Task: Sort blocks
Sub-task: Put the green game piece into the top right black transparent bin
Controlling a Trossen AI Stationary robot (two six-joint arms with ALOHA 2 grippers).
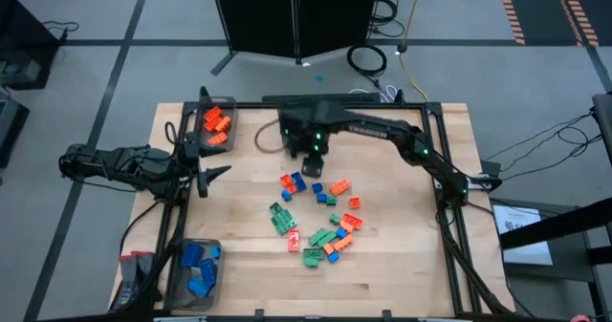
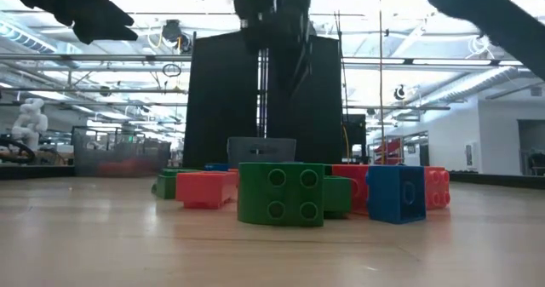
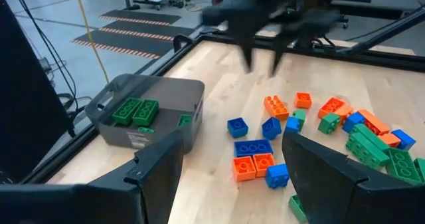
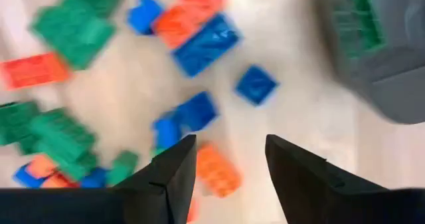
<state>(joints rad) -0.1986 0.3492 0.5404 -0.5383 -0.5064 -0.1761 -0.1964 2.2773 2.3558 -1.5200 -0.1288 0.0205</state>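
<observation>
The blocks [image 1: 320, 217] are small orange, green and blue bricks lying scattered on the middle of the table; they also show in the left wrist view [image 3: 319, 134] and the right wrist view [image 4: 192, 111]. My right gripper [image 1: 314, 158] hangs open and empty above the pile's far edge, fingers pointing down [image 4: 229, 151], beside a grey bin of green bricks [image 3: 149, 114]. My left gripper [image 1: 212, 176] is open and empty, raised over the table's left part and pointing toward the pile [image 3: 232, 151].
A bin with orange bricks [image 1: 216, 124] sits at the far left corner. A bin with blue bricks [image 1: 196, 268] sits at the near left corner. The green bin [image 4: 372, 51] lies mostly under my right arm. Bare wood lies right of the pile [image 1: 411, 236].
</observation>
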